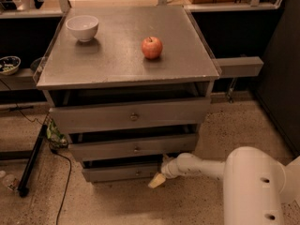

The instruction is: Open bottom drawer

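Observation:
The grey cabinet [126,64] has three drawers. The bottom drawer [117,172] is the lowest and slimmest, with a tiny round knob [137,172] at its centre; its front sits just behind the drawer above. My gripper [158,179] reaches in from the lower right on a white arm [201,167]. It sits at the drawer's right end, low by the floor, a short way right of the knob. Its pale yellow fingertips [156,181] point down and left.
A red apple [152,48] and a white bowl [82,27] stand on the cabinet top. The middle drawer [133,147] and top drawer [131,116] stick out a little. A black pole and cable [33,158] lie on the floor at the left. A dark wall stands at the right.

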Action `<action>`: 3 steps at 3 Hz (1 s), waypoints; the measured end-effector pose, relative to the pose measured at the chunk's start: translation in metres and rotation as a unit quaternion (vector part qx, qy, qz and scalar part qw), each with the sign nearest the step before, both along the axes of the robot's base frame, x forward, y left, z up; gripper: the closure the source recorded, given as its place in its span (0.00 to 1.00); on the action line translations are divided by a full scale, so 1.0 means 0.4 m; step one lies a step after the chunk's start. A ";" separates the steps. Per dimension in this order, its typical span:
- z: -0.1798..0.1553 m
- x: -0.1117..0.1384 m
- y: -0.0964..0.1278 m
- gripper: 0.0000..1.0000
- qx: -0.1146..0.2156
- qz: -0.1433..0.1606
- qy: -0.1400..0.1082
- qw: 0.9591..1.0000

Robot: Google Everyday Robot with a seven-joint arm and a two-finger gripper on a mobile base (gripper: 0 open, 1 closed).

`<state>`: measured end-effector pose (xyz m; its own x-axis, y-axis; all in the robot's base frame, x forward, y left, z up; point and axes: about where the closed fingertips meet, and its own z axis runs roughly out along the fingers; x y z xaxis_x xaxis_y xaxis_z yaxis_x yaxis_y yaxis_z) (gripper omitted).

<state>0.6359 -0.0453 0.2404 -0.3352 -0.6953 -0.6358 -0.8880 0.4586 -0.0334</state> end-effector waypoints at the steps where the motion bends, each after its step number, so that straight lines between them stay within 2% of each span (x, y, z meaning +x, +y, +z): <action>1: -0.014 0.015 0.005 0.00 -0.002 -0.002 -0.001 1.000; 2: -0.031 0.054 0.035 0.00 0.005 0.003 -0.001 1.000; 3: -0.073 0.085 0.050 0.00 0.015 0.008 0.018 1.000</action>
